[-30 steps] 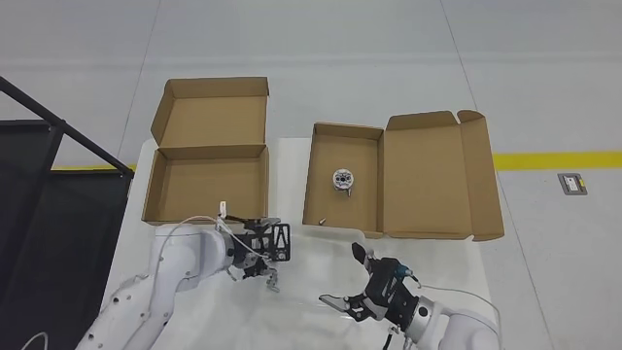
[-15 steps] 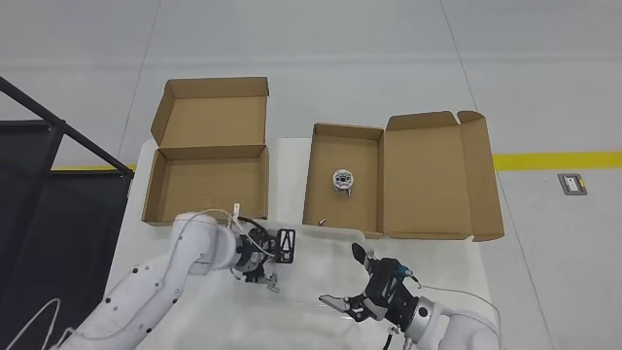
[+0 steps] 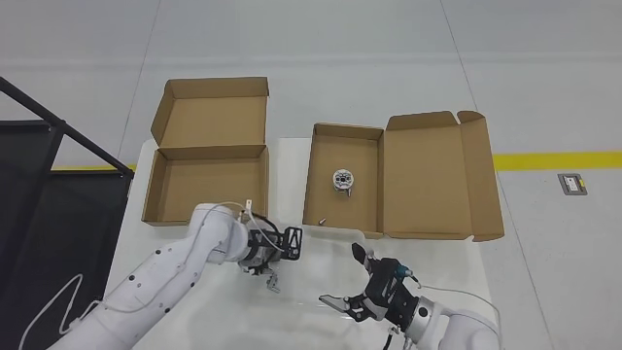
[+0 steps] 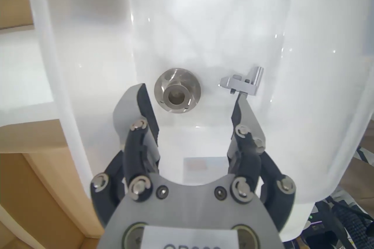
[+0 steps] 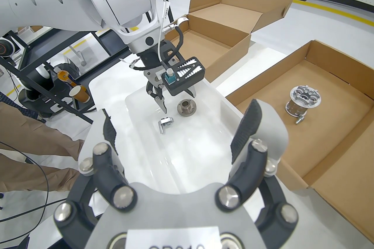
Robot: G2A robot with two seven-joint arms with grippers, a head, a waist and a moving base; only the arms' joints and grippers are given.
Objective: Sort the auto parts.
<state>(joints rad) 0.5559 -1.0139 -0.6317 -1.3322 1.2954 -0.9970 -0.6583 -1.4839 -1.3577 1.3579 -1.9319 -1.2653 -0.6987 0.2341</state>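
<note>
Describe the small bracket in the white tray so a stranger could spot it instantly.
Find the white tray next to the two open cardboard boxes. Two metal parts lie in it. The bracket is the angular, L-shaped one, not the round flanged hub.
</note>
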